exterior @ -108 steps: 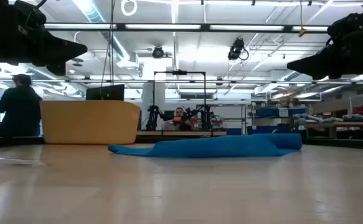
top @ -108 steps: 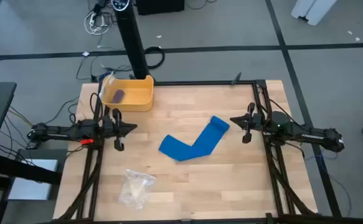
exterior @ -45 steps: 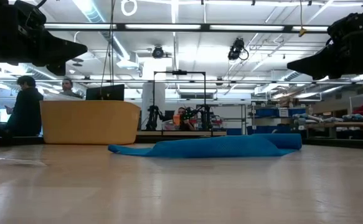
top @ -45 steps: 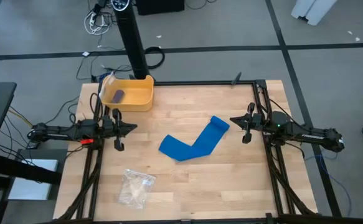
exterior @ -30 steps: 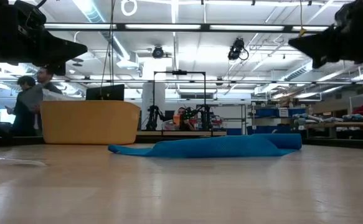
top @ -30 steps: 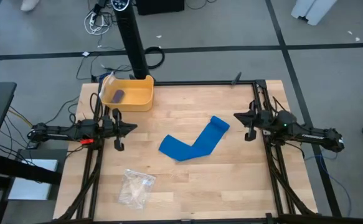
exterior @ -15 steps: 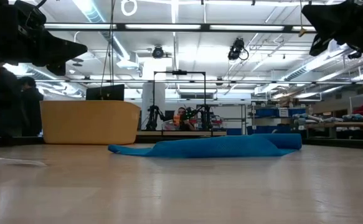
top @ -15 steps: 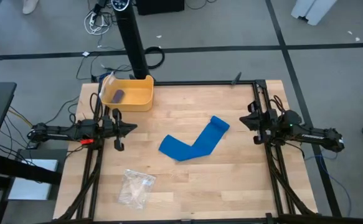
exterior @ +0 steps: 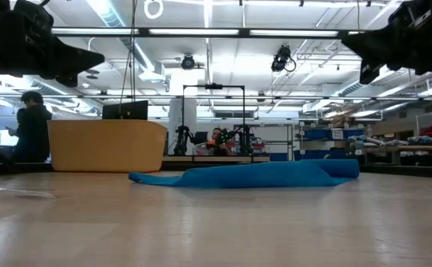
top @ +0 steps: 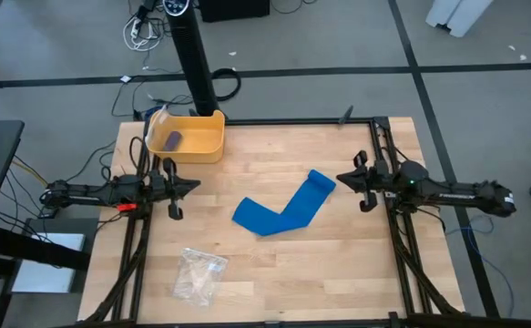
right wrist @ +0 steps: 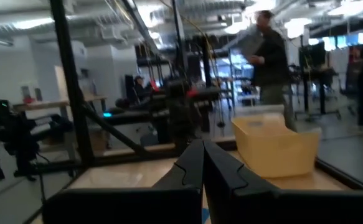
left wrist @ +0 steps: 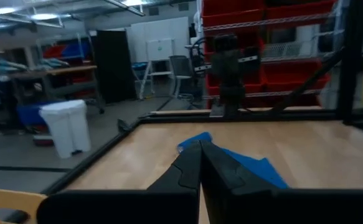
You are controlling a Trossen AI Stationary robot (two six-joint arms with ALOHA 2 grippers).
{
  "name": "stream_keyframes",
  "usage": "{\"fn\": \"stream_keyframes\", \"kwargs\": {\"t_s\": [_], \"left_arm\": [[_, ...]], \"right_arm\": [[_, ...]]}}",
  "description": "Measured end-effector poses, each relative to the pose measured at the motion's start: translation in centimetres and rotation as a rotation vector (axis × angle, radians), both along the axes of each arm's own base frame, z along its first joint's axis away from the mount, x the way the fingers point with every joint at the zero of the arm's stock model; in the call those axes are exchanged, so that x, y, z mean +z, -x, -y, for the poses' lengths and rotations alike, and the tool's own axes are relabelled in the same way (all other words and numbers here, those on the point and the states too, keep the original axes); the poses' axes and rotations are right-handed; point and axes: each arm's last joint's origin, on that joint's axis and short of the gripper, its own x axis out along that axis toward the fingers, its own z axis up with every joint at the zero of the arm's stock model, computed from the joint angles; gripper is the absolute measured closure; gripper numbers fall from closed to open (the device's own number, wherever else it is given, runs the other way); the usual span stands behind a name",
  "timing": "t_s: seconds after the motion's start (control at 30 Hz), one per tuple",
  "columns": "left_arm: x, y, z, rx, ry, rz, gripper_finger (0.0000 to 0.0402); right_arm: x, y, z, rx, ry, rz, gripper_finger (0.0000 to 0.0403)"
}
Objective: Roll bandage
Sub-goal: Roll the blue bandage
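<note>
Wooden counter (top: 274,273) centre frame holds the blue bandage (top: 283,210), flat and unrolled. Right tool (top: 356,174), clenched, has swung back beside its end; left tool (top: 181,186) clenched, idle.

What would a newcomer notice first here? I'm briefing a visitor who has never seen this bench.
The bright blue bandage stands out first, lying unrolled in a bent strip at the middle of the table. Next comes the yellow bin at the far left corner, holding a small dark block. A clear plastic bag lies near the front left, and both arms wait at the sides, end effectors shut.
</note>
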Motion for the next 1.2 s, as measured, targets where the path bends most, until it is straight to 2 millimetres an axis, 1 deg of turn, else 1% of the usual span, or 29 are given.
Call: {"fn": "stream_keyframes", "kwargs": {"t_s": [0.23, 0.43, 0.7, 0.77, 0.83, 0.9, 1.03, 1.2], "left_arm": [[0.0, 0.0, 0.0, 0.001, -0.009, -0.002, 0.0388], [0.0, 0.0, 0.0, 0.001, -0.009, -0.002, 0.0388], [0.0, 0.0, 0.0, 0.001, -0.011, 0.003, 0.0388], [0.0, 0.0, 0.0, 0.002, -0.011, 0.002, 0.0388], [0.0, 0.0, 0.0, 0.002, -0.01, 0.002, 0.0388], [0.1, 0.0, 0.0, 0.002, -0.01, 0.007, 0.0388], [0.3, 0.0, 0.0, 0.0, 0.005, 0.03, 0.0388], [0.3, 0.0, 0.0, -0.008, 0.126, 0.063, 0.0388]], "right_arm": [[-0.3, -1.2, 0.2, -0.003, 0.002, -0.037, 0.0393], [-0.1, -2.2, 0.2, 0.079, 0.004, -0.057, 0.0386], [-1.6, -3.3, -0.1, 0.146, -0.051, -0.177, 0.0381], [-1.6, -3.9, -0.3, 0.17, -0.055, -0.208, 0.0376], [-1.2, -4.8, -0.6, 0.193, -0.058, -0.234, 0.0367], [-0.4, -6.2, -0.8, 0.206, -0.061, -0.258, 0.0356], [0.9, -10.0, -1.1, 0.18, -0.026, -0.349, 0.0329], [1.1, -14.7, -1.0, 0.174, 0.006, -0.478, 0.0302]]}}
